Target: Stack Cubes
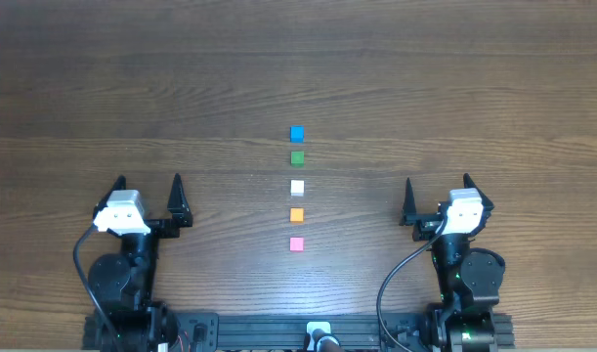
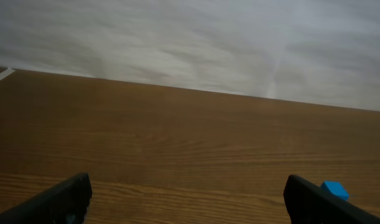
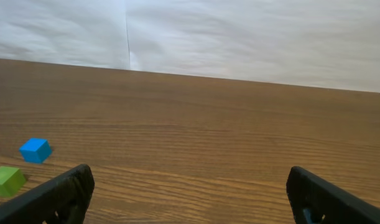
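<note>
Left claw [image 1: 149, 182] is seen released: fingers spread wide, nothing gripped. It is positioned at the left of the tabletop [image 1: 474, 78], close to its own base. Right claw [image 1: 438, 182] is also released and empty, positioned at the mirrored spot on the right. Both are set well apart from the cubes.

Five cubes are laid in one straight column on the tabletop, midway between the two claws. None is stacked, and each is separated from the next by a small gap. Order, from far side toward the arm bases:
- blue cube [image 1: 297, 134]
- green cube [image 1: 297, 158]
- white cube [image 1: 297, 187]
- orange cube [image 1: 297, 214]
- pink cube [image 1: 297, 243]

In the top view the white cube is seen roughly level with the claw fingertips. In the left wrist view the blue cube is partly covered by one finger. In the right wrist view the blue and green cubes are seen near each other on the wood, not touching. A white backdrop [image 2: 190, 37] is seen beyond the tabletop's far edge.
</note>
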